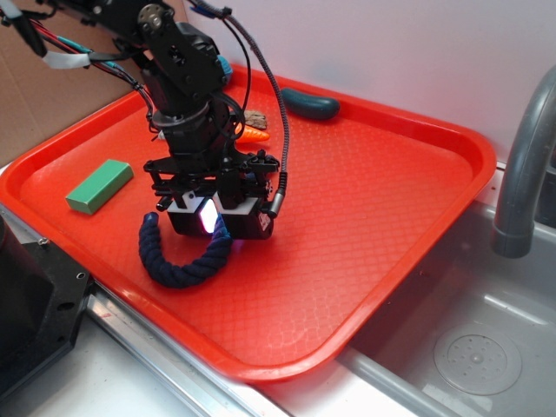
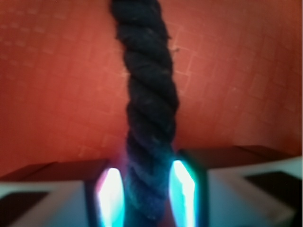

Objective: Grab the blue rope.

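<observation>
The blue rope (image 1: 178,261) lies in a curved arc on the red tray (image 1: 365,200), directly beneath the hand (image 1: 211,221). In the wrist view, the rope (image 2: 149,109) runs lengthwise straight between the two lit finger pads (image 2: 110,198), its axis crossing the closing direction squarely. The pads appear to press both flanks; the hand is judged clenched on the rope. The remaining length trails away from the hand, flat on the tray.
</observation>
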